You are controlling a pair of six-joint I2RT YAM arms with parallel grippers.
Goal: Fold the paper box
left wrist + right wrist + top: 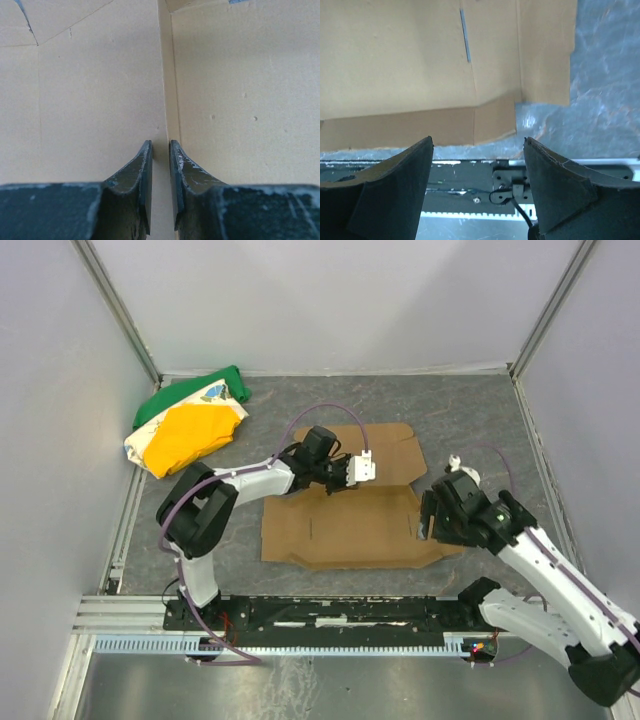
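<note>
Left wrist: your left gripper (160,146) pinches the paper box (90,100) flap.
Your right gripper (478,142) hangs released at its near corner.

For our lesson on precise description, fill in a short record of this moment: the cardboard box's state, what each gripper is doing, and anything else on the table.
box: paper box, a mostly flat brown sheet on the table, not yet formed
left gripper: left gripper, jaws nearly closed, pinching a raised cardboard edge near the sheet's middle
right gripper: right gripper, open and empty, at the sheet's near right corner
other item: cloth bundle, green, yellow and white, at the far left, apart from the box
</note>
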